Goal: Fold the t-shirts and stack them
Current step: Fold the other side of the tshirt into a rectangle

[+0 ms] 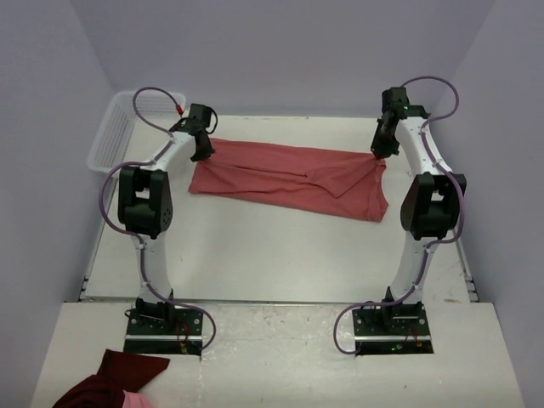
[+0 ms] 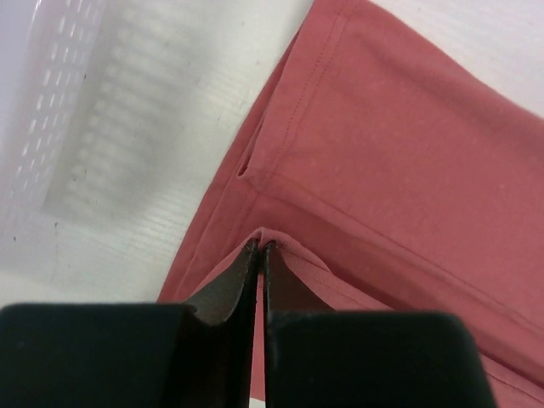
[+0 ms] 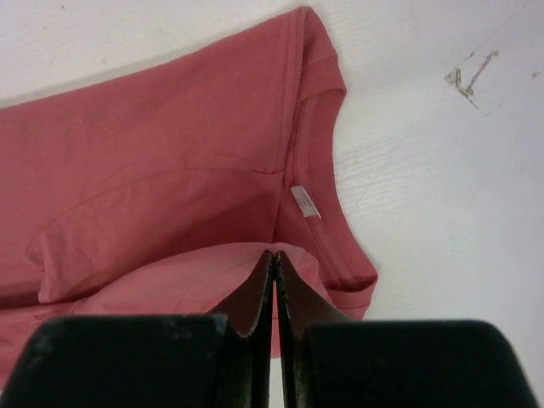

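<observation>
the t-shirt [image 1: 289, 180] lies across the far desk [image 1: 255, 255], the left end effector [image 2: 259, 246] and right end effector [image 3: 274, 253] each clamped on its edge. if one arm pulls harder, the cloth may slip out and wrinkle.

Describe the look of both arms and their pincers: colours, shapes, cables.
The left arm and right arm have white links, bulky black joint housings and black base plates. A purple-grey cable loops alongside each: left cable, right cable. The left pincer and right pincer are black, each with two flat fingers tapering to thin tips.
</observation>
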You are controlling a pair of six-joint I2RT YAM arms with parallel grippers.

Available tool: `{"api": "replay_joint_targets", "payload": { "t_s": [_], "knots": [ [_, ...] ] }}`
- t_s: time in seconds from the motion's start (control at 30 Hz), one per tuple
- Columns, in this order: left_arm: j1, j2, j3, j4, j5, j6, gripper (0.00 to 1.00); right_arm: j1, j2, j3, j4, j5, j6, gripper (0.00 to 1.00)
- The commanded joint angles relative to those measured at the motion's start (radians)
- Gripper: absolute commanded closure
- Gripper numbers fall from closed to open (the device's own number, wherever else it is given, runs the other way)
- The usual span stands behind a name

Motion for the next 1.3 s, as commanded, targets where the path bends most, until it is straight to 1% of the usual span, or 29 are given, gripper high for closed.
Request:
{"api": "replay_joint_targets", "payload": {
  "t_s": [0.0, 0.03, 0.07, 0.1, 0.13, 0.17, 0.23, 0.27, 0.3, 0.33, 0.37, 0.4, 0.43, 0.47, 0.5, 0.57, 0.63, 0.67, 0.7, 0.77, 0.8, 0.83, 0.9, 0.93, 1.03, 1.13, 1.27],
  "knots": [
    [0.020, 0.035, 0.098, -0.014, 0.000, 0.026, 0.97, -0.002, 0.036, 0.102, -0.017, -0.015, -0.032, 1.00],
    [0.021, 0.045, 0.107, -0.022, -0.001, 0.026, 0.90, -0.002, 0.047, 0.118, -0.016, -0.021, -0.035, 1.00],
    [0.023, 0.056, 0.115, -0.022, 0.002, 0.022, 0.69, -0.002, 0.059, 0.147, -0.011, -0.026, -0.042, 1.00],
    [0.026, 0.061, 0.122, -0.019, -0.010, 0.018, 0.54, -0.002, 0.083, 0.159, 0.013, -0.029, -0.049, 1.00],
    [0.027, 0.061, 0.127, -0.016, -0.030, 0.009, 0.36, -0.002, 0.100, 0.179, 0.021, -0.035, -0.074, 0.97],
    [0.027, 0.055, 0.132, -0.013, -0.050, -0.004, 0.10, -0.002, 0.120, 0.244, 0.020, -0.038, -0.081, 0.94],
    [0.027, 0.036, 0.144, 0.001, -0.114, -0.023, 0.05, -0.036, 0.168, 0.292, 0.058, -0.047, -0.095, 0.92],
    [0.026, -0.003, 0.123, 0.026, -0.116, -0.026, 0.00, -0.045, 0.180, 0.340, 0.066, -0.138, -0.099, 0.66],
    [0.021, -0.026, 0.116, 0.041, -0.119, -0.029, 0.00, -0.047, 0.211, 0.380, 0.046, -0.147, -0.093, 0.59],
    [0.015, -0.049, 0.110, 0.041, -0.125, -0.040, 0.00, -0.044, 0.211, 0.407, 0.031, -0.135, -0.069, 0.56],
    [0.004, -0.110, 0.096, 0.050, -0.124, -0.046, 0.00, -0.035, 0.197, 0.396, 0.026, -0.135, -0.059, 0.51],
    [-0.023, -0.149, 0.037, 0.125, -0.107, -0.029, 0.00, -0.027, 0.136, 0.365, 0.041, -0.138, -0.053, 0.48],
    [-0.032, -0.210, 0.008, 0.154, -0.080, -0.006, 0.00, -0.019, 0.095, 0.319, 0.061, -0.118, -0.047, 0.46],
    [-0.042, -0.232, -0.035, 0.188, 0.016, -0.006, 0.00, -0.015, 0.014, 0.218, 0.102, -0.112, -0.052, 0.38],
    [-0.045, -0.249, -0.049, 0.198, 0.061, -0.005, 0.00, 0.013, 0.013, 0.183, 0.102, -0.124, -0.052, 0.33],
    [-0.056, -0.264, -0.066, 0.188, 0.134, -0.003, 0.00, 0.039, -0.056, 0.126, 0.078, -0.116, -0.052, 0.31],
    [-0.080, -0.275, -0.085, 0.179, 0.195, 0.005, 0.02, 0.066, -0.102, 0.098, 0.026, -0.154, -0.056, 0.30],
    [-0.100, -0.278, -0.107, 0.181, 0.204, 0.008, 0.04, 0.076, -0.119, 0.048, 0.018, -0.168, -0.056, 0.30],
    [-0.112, -0.281, -0.121, 0.185, 0.207, 0.009, 0.08, 0.088, -0.136, 0.020, 0.018, -0.209, -0.064, 0.31],
    [-0.125, -0.283, -0.161, 0.196, 0.232, 0.018, 0.09, 0.113, -0.177, -0.078, 0.049, -0.256, -0.064, 0.32],
    [-0.129, -0.281, -0.175, 0.202, 0.253, 0.014, 0.11, 0.114, -0.183, -0.101, 0.055, -0.285, -0.055, 0.34],
    [-0.132, -0.277, -0.187, 0.210, 0.266, 0.017, 0.11, 0.117, -0.185, -0.137, 0.058, -0.327, -0.052, 0.38],
    [-0.135, -0.264, -0.210, 0.213, 0.280, 0.023, 0.11, 0.126, -0.177, -0.161, 0.053, -0.322, -0.055, 0.43],
    [-0.137, -0.258, -0.215, 0.213, 0.284, 0.032, 0.11, 0.136, -0.173, -0.183, 0.050, -0.297, -0.058, 0.48],
    [-0.137, -0.258, -0.237, 0.211, 0.283, 0.040, 0.11, 0.142, -0.137, -0.227, 0.056, -0.279, -0.078, 0.57],
    [-0.137, -0.267, -0.258, 0.219, 0.287, 0.046, 0.11, 0.145, -0.087, -0.235, 0.052, -0.257, -0.088, 0.62],
    [-0.146, -0.274, -0.273, 0.224, 0.316, 0.043, 0.12, 0.155, -0.036, -0.226, 0.063, -0.263, -0.075, 0.64]
  ]
}}
